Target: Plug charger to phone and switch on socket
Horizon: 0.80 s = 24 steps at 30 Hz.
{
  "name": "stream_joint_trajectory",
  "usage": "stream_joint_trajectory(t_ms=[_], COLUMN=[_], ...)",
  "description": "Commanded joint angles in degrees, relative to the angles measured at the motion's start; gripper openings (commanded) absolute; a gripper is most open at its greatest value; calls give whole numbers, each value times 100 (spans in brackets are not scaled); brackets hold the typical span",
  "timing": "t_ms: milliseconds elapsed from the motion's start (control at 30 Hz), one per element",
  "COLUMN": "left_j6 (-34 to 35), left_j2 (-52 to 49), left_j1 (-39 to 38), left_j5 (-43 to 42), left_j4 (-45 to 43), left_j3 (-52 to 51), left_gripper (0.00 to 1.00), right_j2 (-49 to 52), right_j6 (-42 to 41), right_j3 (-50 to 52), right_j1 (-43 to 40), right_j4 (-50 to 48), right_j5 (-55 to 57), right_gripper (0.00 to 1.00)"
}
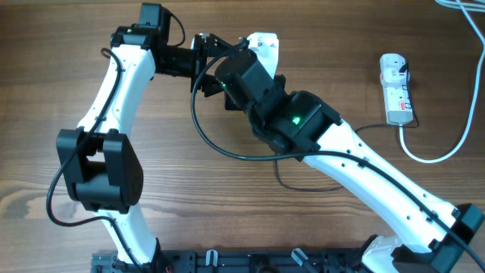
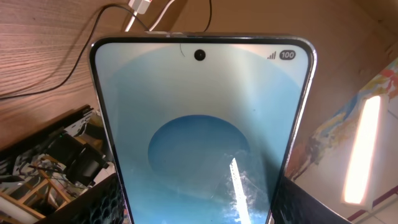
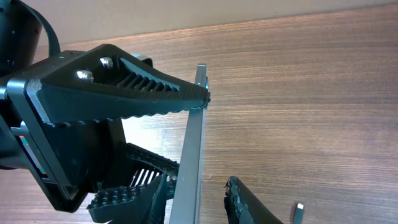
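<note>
My left claw (image 3: 186, 140) pinches the phone (image 2: 199, 124) between ribbed black fingers (image 3: 143, 93): flat, glossy, silver-rimmed. Right claw (image 1: 211, 76) just beside it; it's partly open.

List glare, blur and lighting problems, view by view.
Left wrist: a white streak glares on the phone screen; a bright strip at right is blown out. Right wrist: nearest parts soft, table grain crisp. Overhead: uneven light, a pale sheen on the table at left.
</note>
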State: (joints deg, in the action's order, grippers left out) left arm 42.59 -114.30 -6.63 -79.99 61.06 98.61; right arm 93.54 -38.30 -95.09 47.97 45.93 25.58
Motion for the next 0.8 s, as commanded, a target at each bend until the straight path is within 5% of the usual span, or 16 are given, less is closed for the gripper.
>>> stream_joint_trajectory(t_ms=[0, 400, 767], left_j6=[33, 35, 35], left_j2=[203, 203, 203], left_j1=[-2, -2, -2], left_j5=[-308, -308, -306], left_j4=[4, 4, 4], left_j3=[7, 7, 7], left_gripper=[68, 69, 69], right_j2=[83, 90, 90], right_j6=[85, 273, 269], right_j3=[-81, -81, -81], right_j1=[-2, -2, -2], right_j4=[-31, -46, -50], right_j5=[48, -20, -131], right_gripper=[32, 23, 5])
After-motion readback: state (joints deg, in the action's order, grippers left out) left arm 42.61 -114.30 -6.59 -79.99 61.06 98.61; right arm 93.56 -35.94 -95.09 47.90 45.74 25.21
